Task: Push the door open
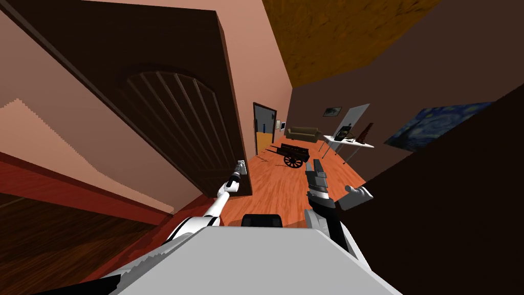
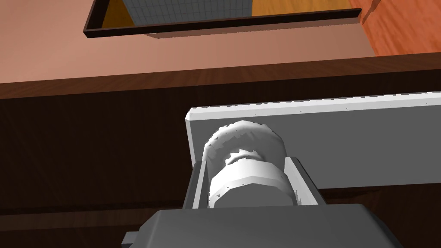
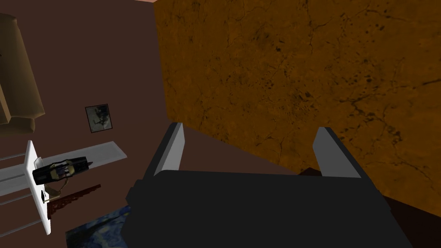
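Left arm stretched toward 11 o'clock; left claw (image 2: 247, 170) clamped on pale knob (image 2: 243, 144) at edge of dark door (image 1: 153, 97), ajar; right claw (image 3: 254, 148) raised at 1 o'clock, blades apart.

Head cam: high, upright, pitched slightly down and forward, close to the door (image 1: 169, 102), looking past its free edge into the room beyond. Left wrist cam: hard up against the door's knob (image 2: 243, 150), facing the door face. Right wrist cam: beside the door's free edge, tilted up at the ceiling (image 3: 301, 77). Head and right wrist share the white table (image 1: 348, 142) beyond the door. Head and left wrist share the knob.
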